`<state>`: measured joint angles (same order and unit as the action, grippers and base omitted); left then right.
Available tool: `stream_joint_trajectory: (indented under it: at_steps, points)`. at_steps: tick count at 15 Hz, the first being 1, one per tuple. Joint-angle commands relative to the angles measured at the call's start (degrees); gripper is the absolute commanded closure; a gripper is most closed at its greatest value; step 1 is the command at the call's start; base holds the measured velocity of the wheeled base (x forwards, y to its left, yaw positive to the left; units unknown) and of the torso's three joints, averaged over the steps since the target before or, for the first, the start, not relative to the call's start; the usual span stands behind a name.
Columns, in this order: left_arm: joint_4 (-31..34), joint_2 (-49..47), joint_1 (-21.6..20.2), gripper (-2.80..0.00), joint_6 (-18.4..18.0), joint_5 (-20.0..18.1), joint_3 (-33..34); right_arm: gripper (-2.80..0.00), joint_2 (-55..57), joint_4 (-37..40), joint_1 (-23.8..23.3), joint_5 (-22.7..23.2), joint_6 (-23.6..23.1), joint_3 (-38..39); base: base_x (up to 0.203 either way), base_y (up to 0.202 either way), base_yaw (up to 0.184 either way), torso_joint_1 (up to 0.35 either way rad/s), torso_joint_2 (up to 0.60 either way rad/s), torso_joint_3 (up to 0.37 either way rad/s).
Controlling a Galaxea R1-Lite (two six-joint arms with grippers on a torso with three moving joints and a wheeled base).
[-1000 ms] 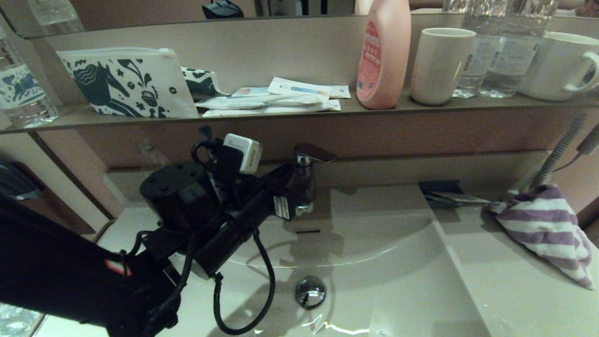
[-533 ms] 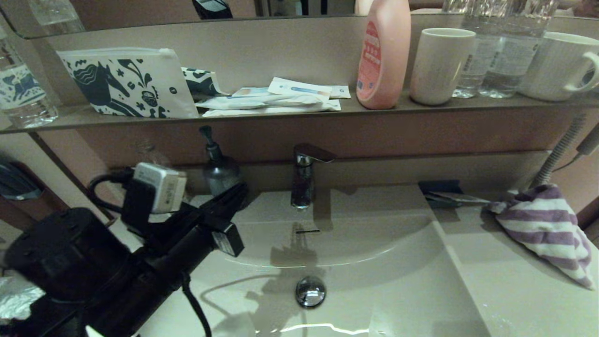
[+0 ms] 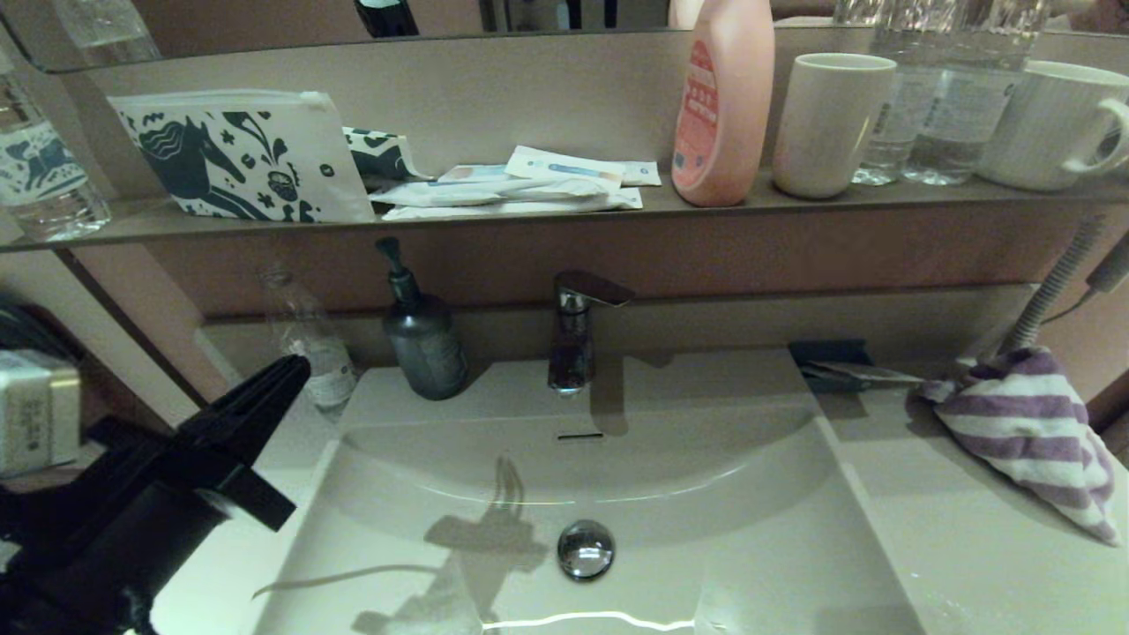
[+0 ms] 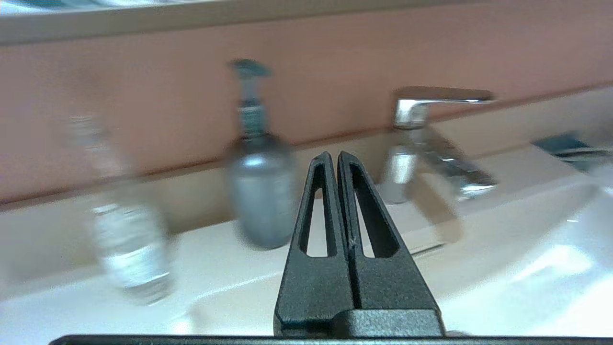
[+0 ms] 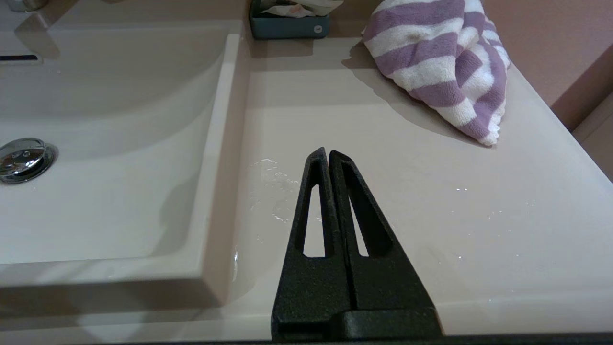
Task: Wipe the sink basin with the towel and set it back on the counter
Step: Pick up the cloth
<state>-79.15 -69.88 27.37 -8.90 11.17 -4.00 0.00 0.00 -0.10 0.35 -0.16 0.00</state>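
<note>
Head view: left gripper (image 3: 295, 369) at sink basin's (image 3: 706, 494) left edge, fingers together, empty; towel (image 3: 1023, 432) heaped on counter (image 3: 953, 547), far right.
Left wrist view: fingertips pressed together.
Right wrist view: right gripper (image 5: 327, 153) closed, empty, over counter; towel well apart.
</note>
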Motion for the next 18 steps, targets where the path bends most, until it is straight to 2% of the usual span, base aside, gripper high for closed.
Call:
stream_joint_trajectory:
  at_steps: [1,3,5,7,9,13,16,18]
  points:
    - [0.47,8.68,-5.37,0.00,-0.35,0.02,2.70,0.00,0.00,0.00,0.01,0.07,-0.02,0.00,0.000,0.000,0.000,0.000,0.00,0.000]
    - [2.28,13.17,-12.38,0.00,-0.59,-0.13,3.29,0.00,0.00,0.00,0.01,0.08,-0.03,0.00,0.000,0.000,0.000,0.000,0.00,0.000]
    - [4.29,18.08,-17.38,0.00,-0.77,-0.20,3.66,0.00,0.00,0.00,0.01,0.00,-0.02,0.00,0.000,0.000,0.000,0.000,0.00,0.000]
    - [7.10,24.25,-20.58,0.00,-1.67,-0.65,3.70,0.00,0.00,0.00,0.01,0.02,-0.02,0.00,0.000,0.000,0.000,0.000,0.00,0.000]
    - [12.89,31.96,-23.69,0.00,-1.99,-0.83,2.94,0.00,0.00,0.00,0.01,0.00,-0.02,0.00,0.000,0.000,0.000,0.000,0.00,0.000]
    - [35.74,47.64,-26.20,0.00,-1.76,-1.86,-2.21,0.00,0.00,0.00,0.01,0.00,-0.02,0.00,0.000,0.000,0.000,0.000,0.00,0.000]
    - [56.17,57.26,-26.64,0.00,-1.64,-4.39,-6.54,0.00,0.00,0.00,0.01,0.09,-0.02,0.00,0.000,0.000,0.000,0.000,0.00,0.000]
    - [67.09,61.72,-27.06,0.00,-0.52,-7.37,-6.19,0.00,0.00,0.00,0.01,0.00,-0.02,0.00,0.000,0.000,0.000,0.000,0.00,0.000]
